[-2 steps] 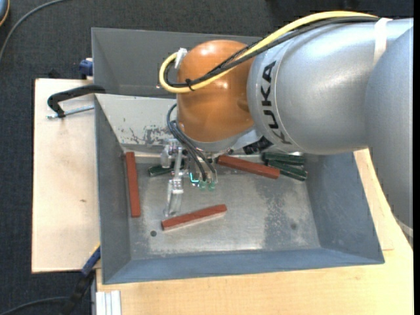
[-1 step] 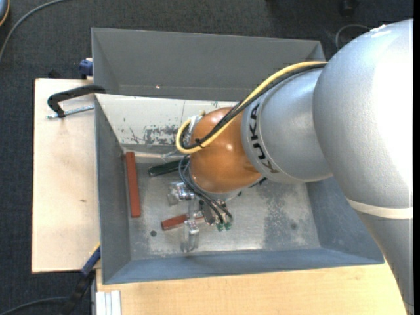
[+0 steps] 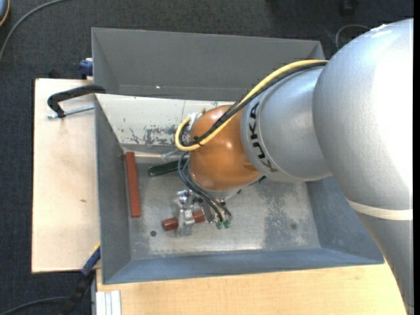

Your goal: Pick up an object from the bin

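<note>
In the camera view, a grey metal bin (image 3: 109, 202) with sloping walls is seen from above. A long, flat, red-brown bar (image 3: 133, 184) lies along the foot of the left wall and serves here as the landmark. Right of the bar's upper end, a dark green, pen-like stick (image 3: 162, 169) lies aslant, its right end covered by the arm's orange wrist cover (image 3: 220, 153). Right of the bar's lower end, past a strip of bare floor, a small dark red cylinder (image 3: 170, 225) is seen. A tiny dark speck (image 3: 153, 233) rests between it and the bar's foot. Much farther right of the bar, beyond the gripper, open floor runs to the right wall. A narrow open band is left along the near wall.

The gripper (image 3: 195, 215) is set low over the red cylinder, whose middle is crossed by the gripper's metal parts. Whether the gripper is spread or pressed together cannot be told, nor whether the cylinder is pinched.
</note>
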Motion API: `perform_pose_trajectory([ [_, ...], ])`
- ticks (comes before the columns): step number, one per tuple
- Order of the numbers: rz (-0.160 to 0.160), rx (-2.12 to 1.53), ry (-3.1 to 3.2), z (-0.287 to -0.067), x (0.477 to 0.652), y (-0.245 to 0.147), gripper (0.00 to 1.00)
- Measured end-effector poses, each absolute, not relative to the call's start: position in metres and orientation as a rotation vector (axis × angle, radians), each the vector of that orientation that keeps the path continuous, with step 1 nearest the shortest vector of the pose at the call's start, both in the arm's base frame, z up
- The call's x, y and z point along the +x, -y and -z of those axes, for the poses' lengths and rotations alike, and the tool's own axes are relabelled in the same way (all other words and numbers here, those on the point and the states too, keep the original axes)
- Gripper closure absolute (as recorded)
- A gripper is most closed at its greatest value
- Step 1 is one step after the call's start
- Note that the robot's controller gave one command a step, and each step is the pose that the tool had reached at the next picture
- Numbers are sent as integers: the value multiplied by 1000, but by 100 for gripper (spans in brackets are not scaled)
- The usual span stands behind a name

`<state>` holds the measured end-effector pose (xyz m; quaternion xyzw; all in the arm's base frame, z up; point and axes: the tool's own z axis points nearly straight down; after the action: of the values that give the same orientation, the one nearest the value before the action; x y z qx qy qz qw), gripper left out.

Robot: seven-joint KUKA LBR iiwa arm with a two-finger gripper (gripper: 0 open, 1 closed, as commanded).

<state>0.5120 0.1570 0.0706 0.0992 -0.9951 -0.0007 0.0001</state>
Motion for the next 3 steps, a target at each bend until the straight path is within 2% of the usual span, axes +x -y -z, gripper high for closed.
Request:
perform_pose_trajectory([
  [1,7,121,3153,-223,513,-145,100],
  [2,4,120,3144,-219,512,-145,0],
  [3,-1,336,3119,-154,490,-128,0],
])
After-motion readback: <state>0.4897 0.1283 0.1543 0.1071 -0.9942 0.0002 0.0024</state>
